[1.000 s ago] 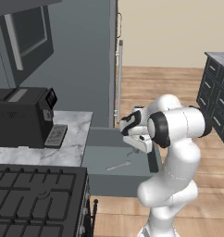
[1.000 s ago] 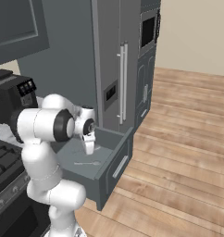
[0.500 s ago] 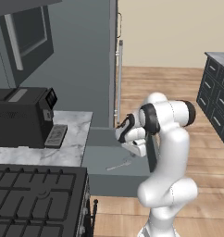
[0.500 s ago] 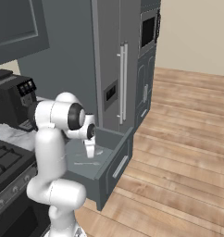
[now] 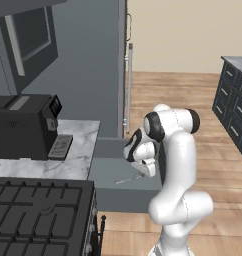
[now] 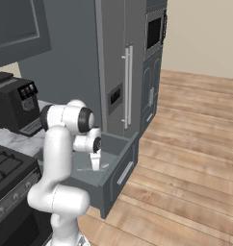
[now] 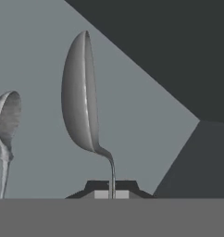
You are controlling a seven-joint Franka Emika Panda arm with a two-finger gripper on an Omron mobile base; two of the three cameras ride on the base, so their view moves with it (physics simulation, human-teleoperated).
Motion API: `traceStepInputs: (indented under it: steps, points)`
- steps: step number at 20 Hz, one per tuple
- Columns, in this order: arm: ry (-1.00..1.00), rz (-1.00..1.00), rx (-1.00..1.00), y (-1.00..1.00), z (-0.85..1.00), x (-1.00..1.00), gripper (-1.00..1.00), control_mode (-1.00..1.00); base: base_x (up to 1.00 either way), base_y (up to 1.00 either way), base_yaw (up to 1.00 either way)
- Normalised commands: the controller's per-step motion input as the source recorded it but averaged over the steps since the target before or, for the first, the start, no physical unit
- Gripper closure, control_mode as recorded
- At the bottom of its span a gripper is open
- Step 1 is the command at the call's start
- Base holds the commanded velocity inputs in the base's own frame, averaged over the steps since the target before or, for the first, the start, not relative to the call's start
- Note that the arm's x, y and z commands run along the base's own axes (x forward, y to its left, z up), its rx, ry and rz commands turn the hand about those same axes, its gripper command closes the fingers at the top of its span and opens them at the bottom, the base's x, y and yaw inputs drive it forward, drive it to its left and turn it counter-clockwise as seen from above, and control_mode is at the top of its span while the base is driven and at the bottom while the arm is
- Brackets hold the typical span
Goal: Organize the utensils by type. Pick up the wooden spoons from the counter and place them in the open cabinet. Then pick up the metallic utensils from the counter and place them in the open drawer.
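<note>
My gripper (image 7: pixel 112 193) is shut on a metal spoon (image 7: pixel 81 92); its thin handle runs between the fingertips and its bowl points away from the hand. The hand hangs low over the open drawer (image 5: pixel 110 162), fingers pointing down, gripper (image 5: pixel 144 170) just above the drawer floor, also seen from the other side as gripper (image 6: pixel 96 164). A second metal spoon (image 5: pixel 128 178) lies flat on the drawer floor beside it, spoon (image 6: pixel 86 168), spoon (image 7: pixel 6 115). The marble counter (image 5: pixel 80 147) lies left of the drawer. The tall cabinet (image 6: pixel 113 67) with its long bar handle (image 6: pixel 128 86) stands behind.
A black coffee machine (image 5: pixel 23 125) sits on the counter at the left, with a black stove top (image 5: pixel 38 215) in front of it. The drawer front (image 6: pixel 121 173) juts out over the wooden floor (image 6: pixel 186 158). Dark drawers (image 5: pixel 235 110) stand far right.
The hand has come down from above the drawer to just over its floor, with the spoon now gripped. The elbow has swung upright. The lying spoon has not moved.
</note>
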Motion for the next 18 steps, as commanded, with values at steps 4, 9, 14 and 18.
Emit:
traceStepInputs:
  steps: [4, 9, 14, 18]
  points:
    - [0.0, 0.0, 0.0, -0.02, -0.52, 0.04, 1.0, -1.0, 0.0, 0.0, 0.0]
    - [0.01, 0.0, 0.0, 0.0, -0.47, 0.17, 1.0, -1.0, 0.0, 0.0, 0.0]
    - [0.01, 0.0, 0.0, 0.0, -0.39, 0.17, 1.0, -1.0, 0.0, 0.0, 0.0]
    - [0.0, 0.0, 0.0, 0.0, -0.26, 0.22, -1.0, -1.0, 0.0, 0.0, 0.0]
